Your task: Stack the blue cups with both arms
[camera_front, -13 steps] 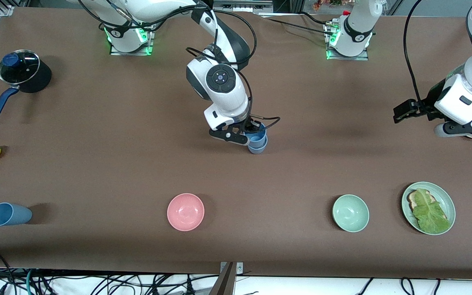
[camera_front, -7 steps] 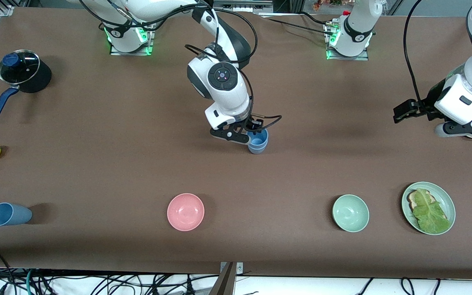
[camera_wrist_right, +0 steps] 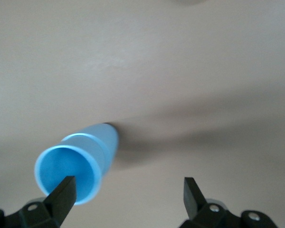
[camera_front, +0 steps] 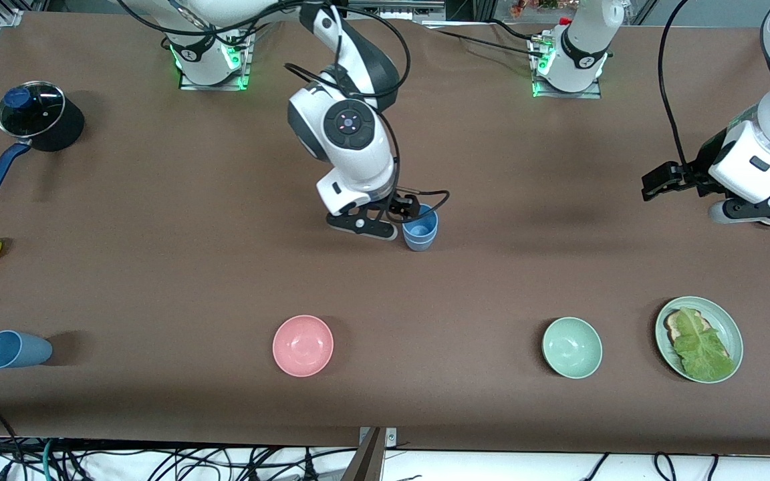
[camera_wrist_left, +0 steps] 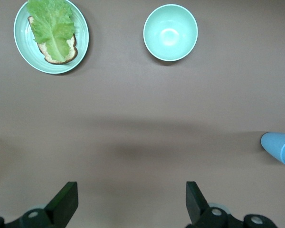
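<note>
Brown tabletop [camera_front: 158, 267], middle: stack of two blue cups [camera_front: 420, 228], upright, one nested in the other, upper rim proud of the lower.

Right gripper [camera_front: 385, 219]: clamped on the upper cup half a second ago, now off it and shifted toward the right arm's end. Sits just beside the stack, jaws wide, holding nothing. Means one nesting looks finished.

Third blue cup [camera_front: 14, 349]: upright, alone, at the right arm's end, nearer the front camera than the stack, well apart from it. Probably next to fetch.

Left gripper [camera_front: 666, 182]: waits over the left arm's end, jaws wide, empty.

Matte dusty blue, tapered, no handles.
</note>
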You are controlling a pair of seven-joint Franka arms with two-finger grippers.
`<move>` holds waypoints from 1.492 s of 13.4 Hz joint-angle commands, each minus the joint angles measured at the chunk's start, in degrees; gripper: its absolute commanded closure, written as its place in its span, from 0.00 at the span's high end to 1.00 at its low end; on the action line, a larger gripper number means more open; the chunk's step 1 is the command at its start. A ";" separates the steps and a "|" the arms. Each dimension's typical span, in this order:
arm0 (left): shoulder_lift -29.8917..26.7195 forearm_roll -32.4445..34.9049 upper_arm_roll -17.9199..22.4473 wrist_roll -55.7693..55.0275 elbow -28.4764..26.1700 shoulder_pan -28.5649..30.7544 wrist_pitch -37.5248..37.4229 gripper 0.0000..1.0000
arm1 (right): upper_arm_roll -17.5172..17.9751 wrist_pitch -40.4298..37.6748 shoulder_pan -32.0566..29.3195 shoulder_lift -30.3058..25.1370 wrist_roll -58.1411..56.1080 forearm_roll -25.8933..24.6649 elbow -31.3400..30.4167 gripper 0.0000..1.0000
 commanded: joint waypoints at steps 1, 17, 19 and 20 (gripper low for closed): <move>0.83 0.10 -0.28 0.91 1.71 0.36 -0.52 1.00 | 0.50 -8.78 -3.83 -4.13 -5.66 -0.69 -0.01 1.00; 0.83 0.10 -0.28 0.82 1.71 0.36 -0.52 1.00 | -9.31 -13.33 -24.19 -23.97 -31.67 -6.81 -20.28 1.00; 0.83 0.10 -0.28 0.82 1.71 0.36 -0.52 1.00 | -1.02 -11.37 -31.50 -31.70 -31.34 -12.19 -26.70 1.00; 0.83 0.10 -0.28 0.82 1.71 0.36 -0.52 1.00 | 0.66 -11.28 -33.79 -34.61 -31.51 -12.38 -28.39 1.00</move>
